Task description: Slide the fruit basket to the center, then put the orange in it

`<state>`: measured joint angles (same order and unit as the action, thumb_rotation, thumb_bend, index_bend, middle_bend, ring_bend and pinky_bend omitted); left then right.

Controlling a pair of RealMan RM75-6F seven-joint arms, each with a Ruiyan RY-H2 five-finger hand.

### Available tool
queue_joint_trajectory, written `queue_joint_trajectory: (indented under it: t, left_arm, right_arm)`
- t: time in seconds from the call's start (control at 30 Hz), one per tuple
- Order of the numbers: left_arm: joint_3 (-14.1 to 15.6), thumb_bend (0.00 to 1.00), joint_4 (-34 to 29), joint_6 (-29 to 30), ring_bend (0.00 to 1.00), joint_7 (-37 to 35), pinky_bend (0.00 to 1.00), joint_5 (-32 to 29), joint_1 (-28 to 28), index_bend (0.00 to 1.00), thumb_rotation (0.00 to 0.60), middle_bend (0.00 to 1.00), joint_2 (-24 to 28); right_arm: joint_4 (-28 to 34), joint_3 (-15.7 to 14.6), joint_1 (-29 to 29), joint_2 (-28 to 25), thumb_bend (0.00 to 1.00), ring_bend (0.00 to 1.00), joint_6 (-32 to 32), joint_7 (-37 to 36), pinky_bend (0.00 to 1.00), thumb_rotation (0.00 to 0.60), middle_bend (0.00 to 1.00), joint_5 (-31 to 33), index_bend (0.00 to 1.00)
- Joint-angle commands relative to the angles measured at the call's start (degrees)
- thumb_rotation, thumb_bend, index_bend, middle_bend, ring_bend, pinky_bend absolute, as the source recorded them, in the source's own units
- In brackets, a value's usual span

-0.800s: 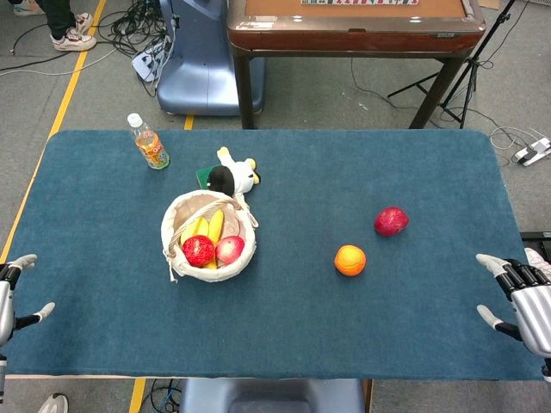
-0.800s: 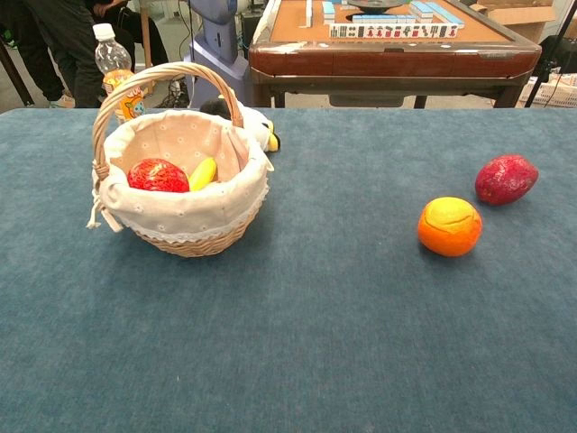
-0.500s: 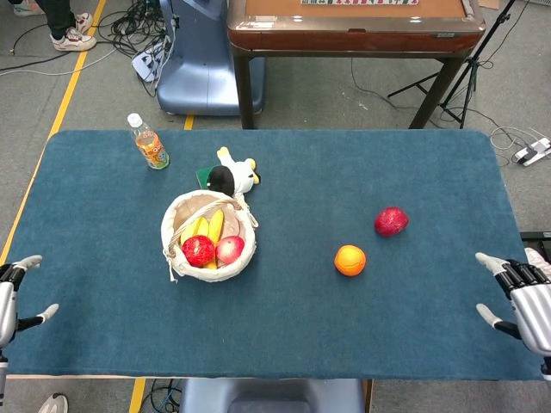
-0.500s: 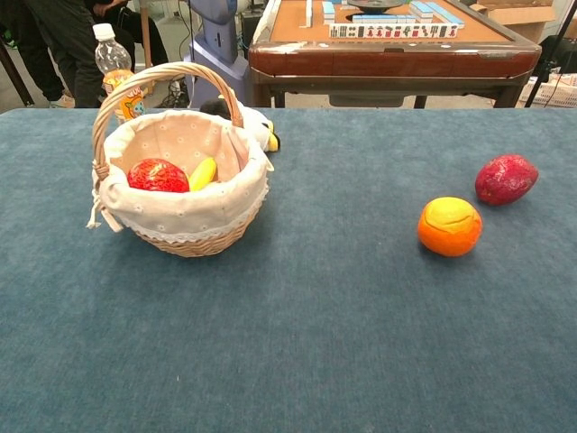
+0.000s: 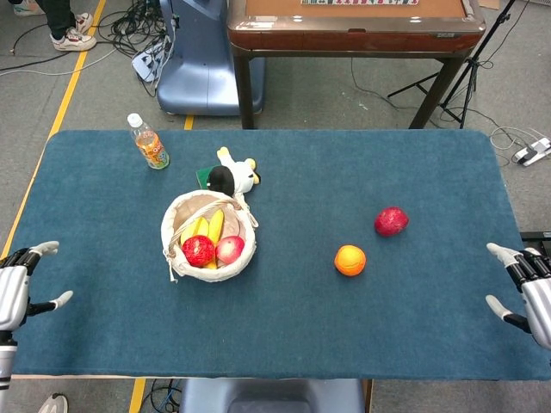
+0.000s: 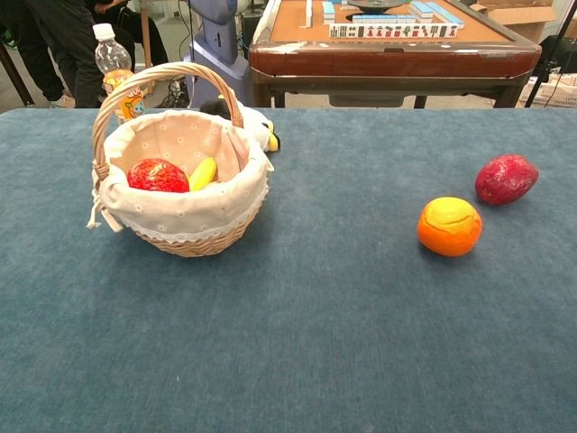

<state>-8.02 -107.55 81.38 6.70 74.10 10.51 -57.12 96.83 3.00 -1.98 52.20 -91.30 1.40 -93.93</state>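
A wicker fruit basket (image 5: pixel 176 225) (image 6: pixel 194 212) with a white cloth lining and a hoop handle stands left of the table's middle, holding red fruit and bananas. The orange (image 5: pixel 349 260) (image 6: pixel 449 225) lies on the blue cloth to the basket's right. My left hand (image 5: pixel 15 288) hangs at the table's left front edge, fingers spread, holding nothing. At the right front edge my right hand (image 5: pixel 532 292) is also spread and empty. Both hands are far from basket and orange and appear only in the head view.
A dark red fruit (image 5: pixel 391 221) (image 6: pixel 505 179) lies just behind and right of the orange. A plush toy (image 5: pixel 231 176) sits behind the basket, and a drink bottle (image 5: pixel 150 143) stands at the back left. A wooden game table (image 5: pixel 355 26) is beyond the far edge.
My left hand has risen and moved slightly inward along the left edge. My right hand has drifted a little outward to the right. Basket and fruit have not moved.
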Motion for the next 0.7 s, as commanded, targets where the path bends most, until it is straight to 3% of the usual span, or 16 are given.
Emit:
queue_joint_trajectory:
  t: [0.03,0.27,0.7]
  left_arm:
    - [-2.3,0.11,-0.1,-3.4,0.24,-3.8,0.25,-0.2,3.0,0.27,0.6,0.3,0.2]
    - [-5.9,0.11,0.8,-10.7,0.24,-7.0,0.25,-2.6,9.6,0.21,0.6,0.29,-2.5]
    - [-9.9,0.11,4.6,-20.2,0.24,-4.1,0.25,-11.2,20.6,0.19,0.6,0.25,-11.2]
  right_arm:
    - [0.3,0.1,-0.2,-0.1,0.17,0.26,0.2,0.3,0.34,0.6,0.29,0.2,0.2]
    - [0.8,0.1,-0.4,-0.1,0.17,0.26,0.8,1.0,0.34,0.6,0.29,0.4,0.2]
    - [0.4,-0.2,-0.1,0.1,0.18,0.26,1.1,0.8,0.34,0.6,0.29,1.3,0.2]
